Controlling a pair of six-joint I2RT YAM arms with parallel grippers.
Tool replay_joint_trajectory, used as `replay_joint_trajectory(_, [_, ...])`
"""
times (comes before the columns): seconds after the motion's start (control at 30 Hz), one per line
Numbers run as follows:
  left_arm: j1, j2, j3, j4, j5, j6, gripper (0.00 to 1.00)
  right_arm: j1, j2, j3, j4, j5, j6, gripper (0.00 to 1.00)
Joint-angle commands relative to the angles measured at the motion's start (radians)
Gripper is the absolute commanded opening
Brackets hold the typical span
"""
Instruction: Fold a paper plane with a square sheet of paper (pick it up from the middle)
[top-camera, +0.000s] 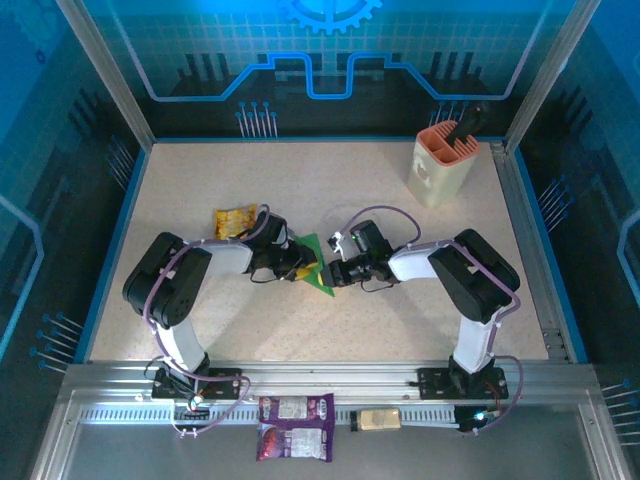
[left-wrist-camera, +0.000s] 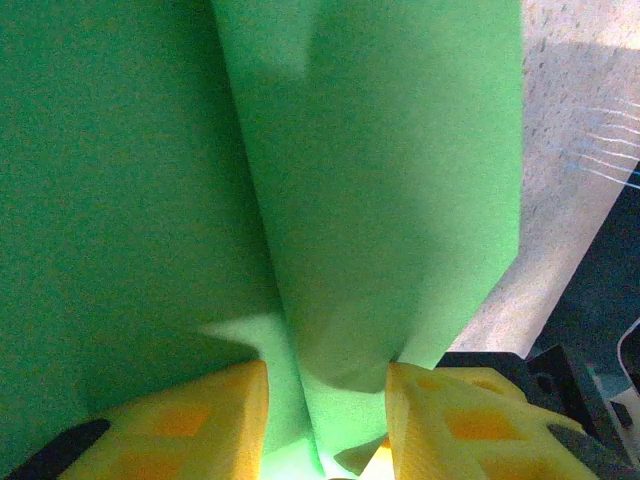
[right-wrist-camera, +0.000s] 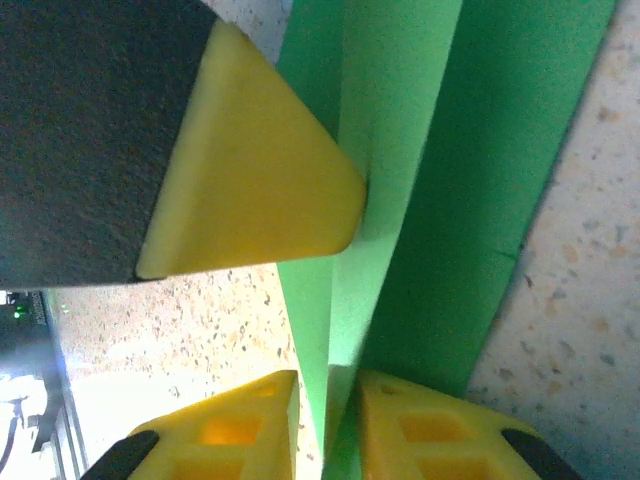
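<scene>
Left gripper (left-wrist-camera: 326, 388) loosely straddles green paper's (top-camera: 320, 268) fold, right gripper (right-wrist-camera: 328, 388) narrowly straddles its edge, bare table (top-camera: 400, 305) around

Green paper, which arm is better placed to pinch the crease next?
Probably right: the right pincer closely straddles the green paper's folded edge; the left pincer sits wider around a rounded fold.

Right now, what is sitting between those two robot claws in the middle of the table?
The folded green paper lies between the left gripper and right gripper, seen from the top camera.
</scene>
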Motion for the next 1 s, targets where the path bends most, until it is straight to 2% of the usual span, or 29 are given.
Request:
replay_joint_trajectory(0.0, [-0.005, 0.039, 0.013, -0.109, -0.024, 0.027, 0.37, -0.014, -0.014, 0.004, -0.134, -0.005, 0.010, 0.23])
replay_joint_trajectory(0.43, [-0.008, 0.046, 0.039, -0.162, -0.029, 0.042, 0.41, -0.035, 0.042, 0.024, -0.150, -0.031, 0.059, 0.10])
replay_joint_trajectory(0.77, [-0.002, -0.101, 0.069, -0.108, -0.050, 0.044, 0.44, -0.084, 0.090, 0.018, -0.086, -0.165, 0.138, 0.06])
replay_joint_trajectory(0.97, [-0.002, -0.115, 0.032, -0.004, -0.007, 0.036, 0.31, -0.096, 0.102, 0.017, -0.077, -0.192, 0.156, 0.06])
